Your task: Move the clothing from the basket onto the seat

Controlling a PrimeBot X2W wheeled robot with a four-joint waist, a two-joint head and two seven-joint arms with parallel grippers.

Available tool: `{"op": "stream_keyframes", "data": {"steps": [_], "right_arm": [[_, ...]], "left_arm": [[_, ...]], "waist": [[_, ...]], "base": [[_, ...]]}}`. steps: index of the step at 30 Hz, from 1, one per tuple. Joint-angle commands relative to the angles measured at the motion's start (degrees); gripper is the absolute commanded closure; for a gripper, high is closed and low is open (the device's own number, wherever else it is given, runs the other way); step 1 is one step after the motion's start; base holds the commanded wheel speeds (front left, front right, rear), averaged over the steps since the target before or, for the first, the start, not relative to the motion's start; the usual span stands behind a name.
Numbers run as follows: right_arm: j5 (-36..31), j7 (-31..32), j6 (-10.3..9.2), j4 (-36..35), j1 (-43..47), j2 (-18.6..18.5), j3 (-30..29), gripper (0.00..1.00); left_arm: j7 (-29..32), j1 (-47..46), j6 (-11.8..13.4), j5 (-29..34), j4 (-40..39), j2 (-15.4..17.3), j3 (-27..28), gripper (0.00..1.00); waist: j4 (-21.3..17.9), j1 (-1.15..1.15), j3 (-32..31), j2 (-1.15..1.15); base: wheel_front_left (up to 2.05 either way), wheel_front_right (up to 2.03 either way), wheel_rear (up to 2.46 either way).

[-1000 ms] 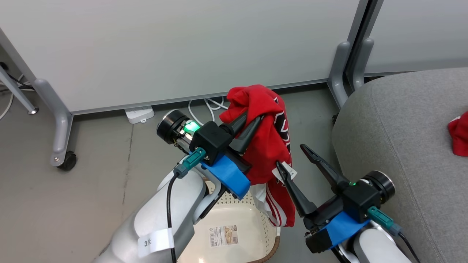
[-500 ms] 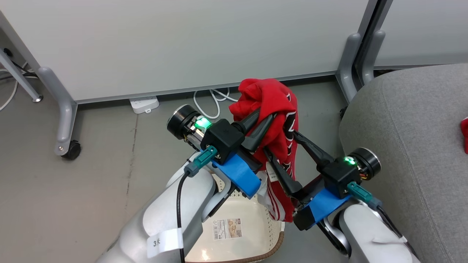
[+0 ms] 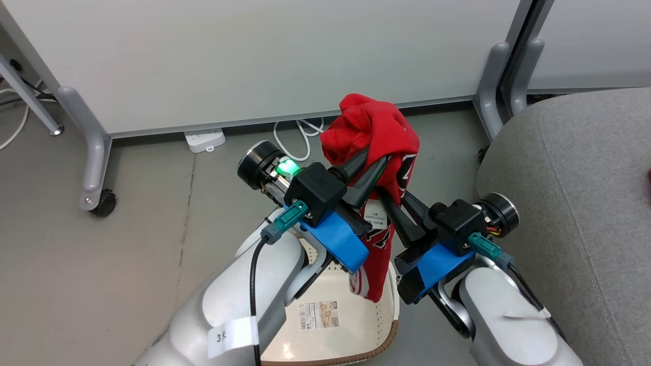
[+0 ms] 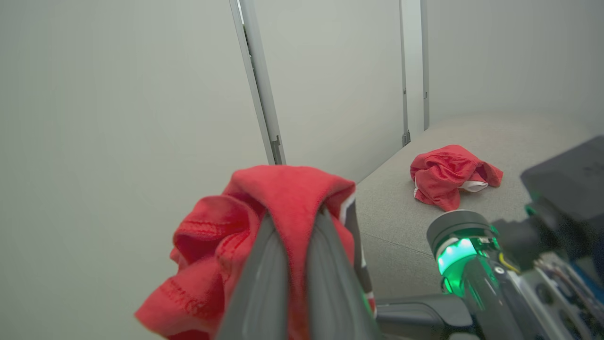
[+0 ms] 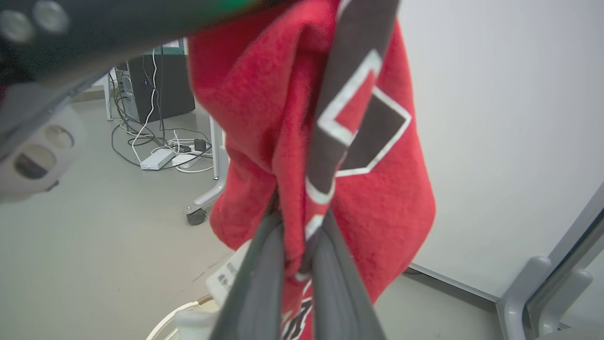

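Head view: the jersey (image 3: 379, 129) is held bunched above the basket (image 3: 392, 330), beside the seat (image 3: 574, 193), pinched by the closed left gripper (image 3: 375, 160) and right gripper (image 3: 394, 195) alike, and is judged light, limp, best gripped through thick folds.
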Motion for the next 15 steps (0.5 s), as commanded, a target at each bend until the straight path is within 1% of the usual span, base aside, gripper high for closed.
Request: {"op": "stream_keyframes", "data": {"steps": [1, 15], "right_arm": [[0.2, -0.2, 0.01, 0.2, -0.9, 0.3, 0.1, 1.0], [0.8, -0.2, 0.01, 0.6, -0.7, -0.2, 0.6, 1.0]], "left_arm": [[-0.3, -0.7, 0.0, 0.1, -0.2, -0.1, 0.2, 1.0], [-0.3, 0.0, 0.0, 0.1, 0.6, -0.1, 0.5, 1.0]], "waist": [[0.0, 0.0, 0.0, 0.0], [-0.1, 0.0, -0.6, 0.0]], "base": [[0.0, 0.0, 0.0], [0.0, 0.0, 0.0]]}}
